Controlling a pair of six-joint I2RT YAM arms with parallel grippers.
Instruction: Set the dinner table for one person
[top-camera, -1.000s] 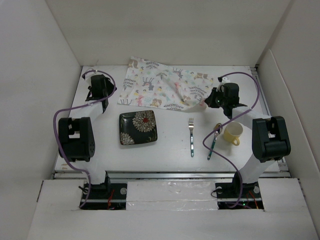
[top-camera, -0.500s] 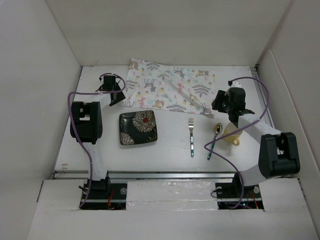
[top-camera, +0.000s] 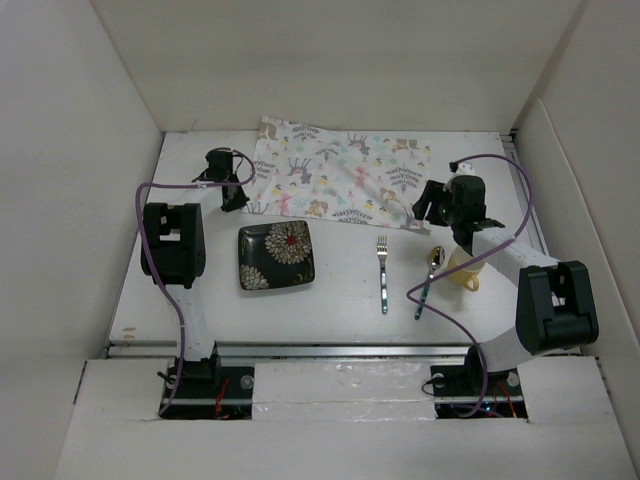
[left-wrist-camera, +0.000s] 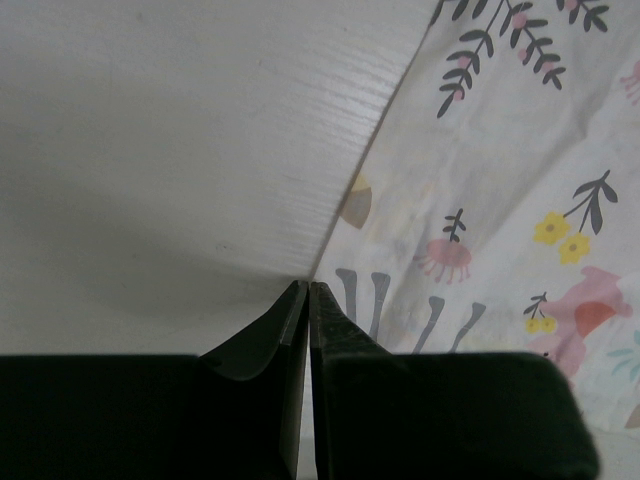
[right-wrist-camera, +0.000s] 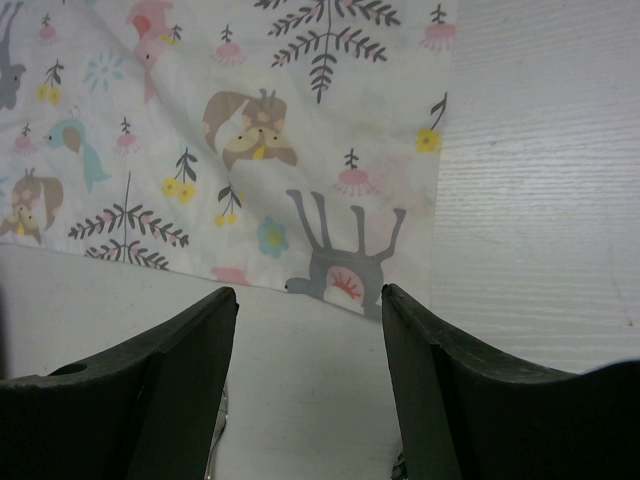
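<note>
The dinner table (top-camera: 340, 305) is a plain white top. A patterned cloth placemat (top-camera: 340, 178) lies spread at its far middle. My left gripper (top-camera: 238, 202) sits at the placemat's near-left corner. In the left wrist view its fingers (left-wrist-camera: 308, 288) are pressed together right on the cloth's (left-wrist-camera: 500, 180) corner. My right gripper (top-camera: 424, 208) is at the near-right corner. Its jaws (right-wrist-camera: 308, 295) stand wide over bare table (right-wrist-camera: 540, 200), just short of the cloth's edge (right-wrist-camera: 340, 270), with nothing between them.
A dark floral square plate (top-camera: 276, 256) lies at near left. To its right lie a fork (top-camera: 383, 272) and a spoon (top-camera: 428, 278). A yellow cup (top-camera: 463, 272) stands partly under my right forearm. White walls enclose the table on three sides.
My left arm swung in to the placemat's near-left corner and its jaws shut there. My right gripper let go of the cloth and opened. The placemat now lies flatter.
</note>
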